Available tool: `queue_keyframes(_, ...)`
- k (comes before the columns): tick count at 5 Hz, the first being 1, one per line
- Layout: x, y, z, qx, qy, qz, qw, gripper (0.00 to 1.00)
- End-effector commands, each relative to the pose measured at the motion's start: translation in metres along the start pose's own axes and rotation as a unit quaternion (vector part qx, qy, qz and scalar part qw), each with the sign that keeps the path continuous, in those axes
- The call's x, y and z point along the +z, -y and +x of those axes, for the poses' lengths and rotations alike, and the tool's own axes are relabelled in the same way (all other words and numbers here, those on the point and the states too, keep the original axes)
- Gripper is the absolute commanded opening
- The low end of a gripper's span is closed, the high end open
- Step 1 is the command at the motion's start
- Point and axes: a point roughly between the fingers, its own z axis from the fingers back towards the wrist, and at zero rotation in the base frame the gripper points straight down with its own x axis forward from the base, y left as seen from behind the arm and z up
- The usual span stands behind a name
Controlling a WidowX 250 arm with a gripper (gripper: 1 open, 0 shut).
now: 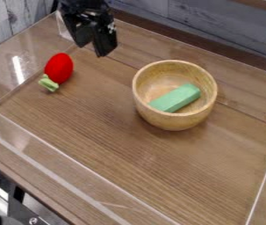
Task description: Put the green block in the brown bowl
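Note:
The green block (pixel 175 97), a flat light green bar, lies inside the brown bowl (pixel 146 103), a round tan wooden bowl right of centre on the table. My gripper (pixel 89 38) hangs at the back left, well away from the bowl and above the table. Its dark fingers (pixel 104 39) stand apart with nothing between them.
A red strawberry-like toy (pixel 58 68) with a green stem lies at the left of the wooden table (pixel 123 167). Clear plastic walls (pixel 6 53) ring the table on the left, front and right. A grey plank wall (pixel 217 22) stands behind.

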Motion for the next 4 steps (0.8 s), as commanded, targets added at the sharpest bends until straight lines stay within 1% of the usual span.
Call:
queue_keyframes(1,0.009,-0.007,0.008,0.023,0.026,0.031,0.9989,0.0)
queue_keyframes(2,0.008,-0.008,0.012,0.051,0.032,0.038,0.9975,1.0)
queue_keyframes(3,0.024,0.001,0.015,0.056,0.035,0.036,0.9972,1.0)
queue_keyframes(4,0.037,0.01,0.019,0.044,0.039,0.041,0.9974,1.0)
